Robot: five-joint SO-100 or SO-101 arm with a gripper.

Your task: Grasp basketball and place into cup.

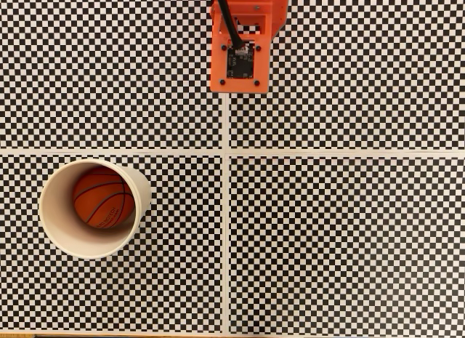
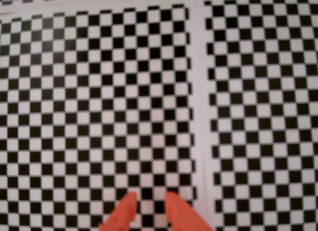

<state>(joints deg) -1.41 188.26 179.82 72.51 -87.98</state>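
While the two orange fingertips point(image 2: 128, 203) poke in from the bottom edge of the wrist view, the gripper point(image 2: 148, 200) hangs over bare checkered surface with nothing between its jaws. A narrow gap separates the tips, showing black and white squares through it; the jaws stand slightly parted and hold nothing. The wrist picture is soft and a little blurred, so fine detail on the fingers cannot be read.

Below the tips lies the checkered mat point(image 2: 99, 102), and a pale strip point(image 2: 198, 92) runs up the picture just right of the fingers.

From the fixed view looking down, the orange arm body point(image 1: 240, 43) sits at the top centre, with a black cable point(image 1: 227, 18) running into a small dark circuit board point(image 1: 240, 62) on it. The same pale strips divide the table point(image 1: 349, 236) into four checkered panels, one strip running down from beneath the arm and one crossing it.

The cup point(image 1: 54, 229) stands in the lower left panel, well apart from the arm, its mouth facing up and leaning slightly toward the camera. The basketball point(image 1: 103, 198) rests inside the cup, against the upper right part of the inner wall, its black seams visible.
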